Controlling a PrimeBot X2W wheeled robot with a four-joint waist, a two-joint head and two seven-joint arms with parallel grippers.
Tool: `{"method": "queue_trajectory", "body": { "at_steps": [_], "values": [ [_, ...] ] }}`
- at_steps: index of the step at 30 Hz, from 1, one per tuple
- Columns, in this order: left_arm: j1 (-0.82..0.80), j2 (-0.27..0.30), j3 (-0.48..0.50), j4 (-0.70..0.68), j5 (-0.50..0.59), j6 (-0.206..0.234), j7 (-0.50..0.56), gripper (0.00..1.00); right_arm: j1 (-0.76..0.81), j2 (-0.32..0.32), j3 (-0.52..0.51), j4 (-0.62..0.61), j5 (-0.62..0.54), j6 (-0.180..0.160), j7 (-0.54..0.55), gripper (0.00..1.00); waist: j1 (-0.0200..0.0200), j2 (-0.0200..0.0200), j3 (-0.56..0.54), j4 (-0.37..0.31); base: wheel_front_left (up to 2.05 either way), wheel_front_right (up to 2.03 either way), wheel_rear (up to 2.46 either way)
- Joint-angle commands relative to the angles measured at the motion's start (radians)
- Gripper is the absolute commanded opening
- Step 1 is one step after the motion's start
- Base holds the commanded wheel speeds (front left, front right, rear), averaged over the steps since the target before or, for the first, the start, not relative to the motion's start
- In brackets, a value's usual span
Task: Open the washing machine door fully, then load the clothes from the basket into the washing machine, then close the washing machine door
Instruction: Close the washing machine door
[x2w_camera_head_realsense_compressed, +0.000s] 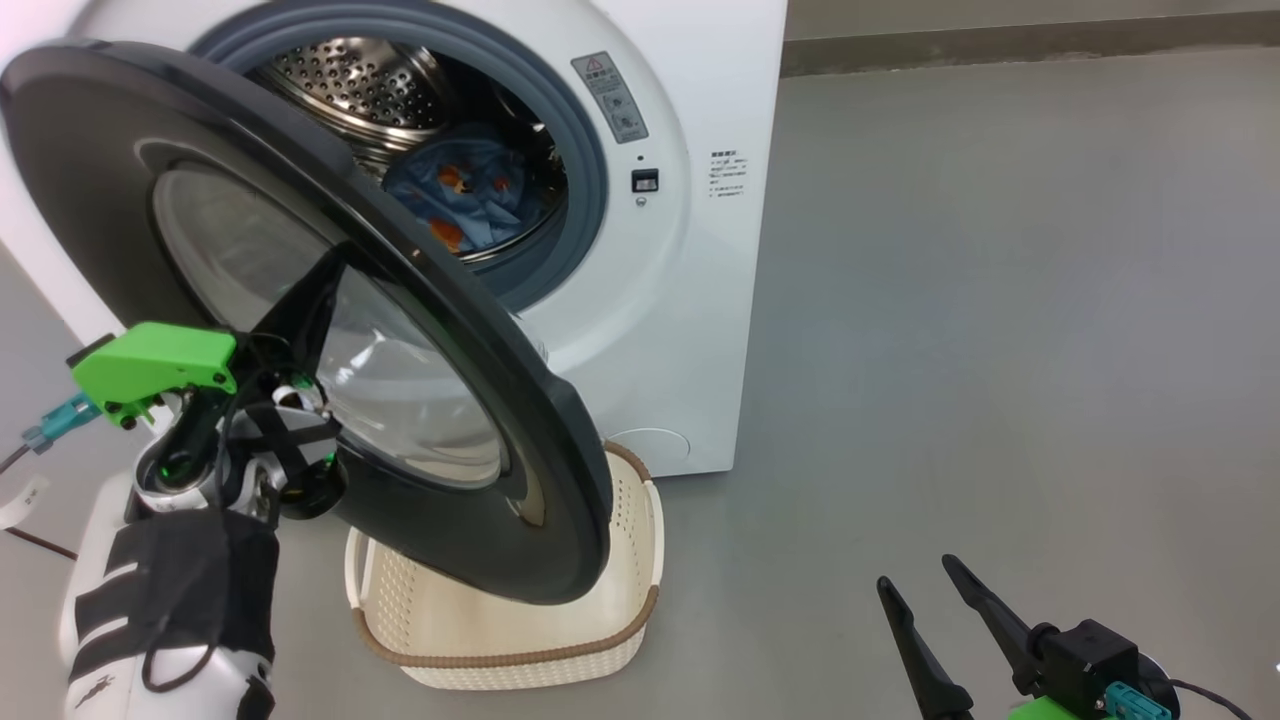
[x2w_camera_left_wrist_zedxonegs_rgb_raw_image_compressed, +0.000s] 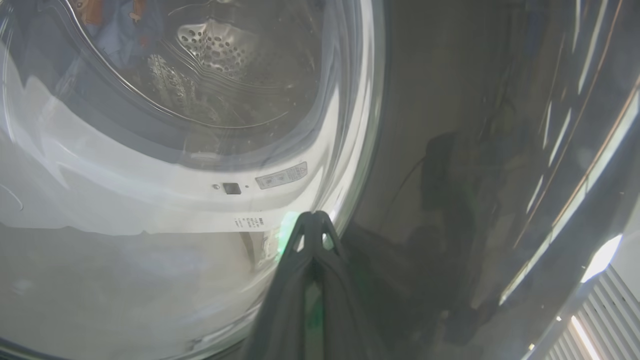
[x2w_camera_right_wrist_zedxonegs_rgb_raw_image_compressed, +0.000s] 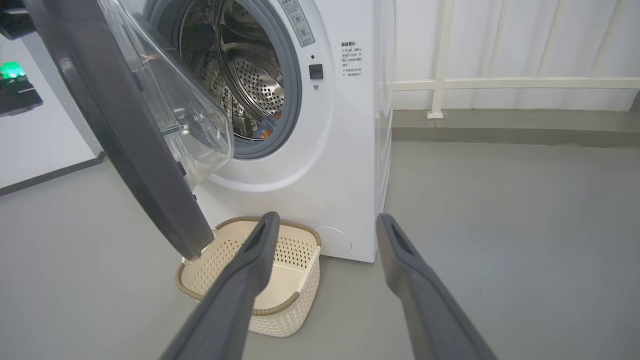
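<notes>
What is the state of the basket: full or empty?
Empty, as far as seen. In the right wrist view the basket shows a bare cream floor; the blue printed clothes lie inside the washing machine.

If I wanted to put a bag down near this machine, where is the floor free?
The grey floor right of the washing machine, back to the wall ledge, is bare. In front it is crowded: the half-open door hangs over the basket, with the left gripper at the door's outer face.
</notes>
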Motion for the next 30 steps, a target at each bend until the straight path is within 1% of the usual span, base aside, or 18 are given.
{"method": "queue_trajectory", "body": {
  "at_steps": [1, 6, 13, 22, 30],
  "values": [
    [-0.055, 0.019, 0.012, -0.014, -0.006, -0.014, -0.004, 0.0, -0.017, -0.01, 0.026, -0.02, 0.002, 0.002, -0.012, 1.0, 0.0, 0.0, -0.001, -0.005, 0.0, 0.0, 0.0],
    [-0.079, 0.019, 0.003, 0.029, -0.018, -0.032, -0.025, 0.0, -0.015, -0.014, 0.027, -0.02, 0.003, 0.002, -0.012, 1.0, 0.0, 0.0, -0.004, -0.018, 0.0, 0.0, 0.0],
    [-0.1, 0.019, -0.02, 0.058, -0.037, -0.039, -0.047, 0.0, -0.012, -0.016, 0.029, -0.021, 0.002, 0.002, -0.012, 1.0, 0.0, 0.0, -0.005, -0.032, 0.0, 0.0, 0.0],
    [-0.101, 0.019, -0.037, 0.036, -0.05, -0.04, -0.061, 0.0, -0.014, -0.012, 0.03, -0.022, 0.001, 0.002, -0.012, 1.0, 0.0, 0.0, 0.0, -0.044, 0.0, 0.0, 0.0],
    [-0.098, 0.019, -0.029, 0.031, -0.034, -0.04, -0.073, 0.0, -0.012, -0.009, 0.021, -0.022, 0.001, 0.002, -0.012, 1.0, 0.0, 0.0, 0.0, -0.038, 0.0, 0.0, 0.0]
  ]
}}
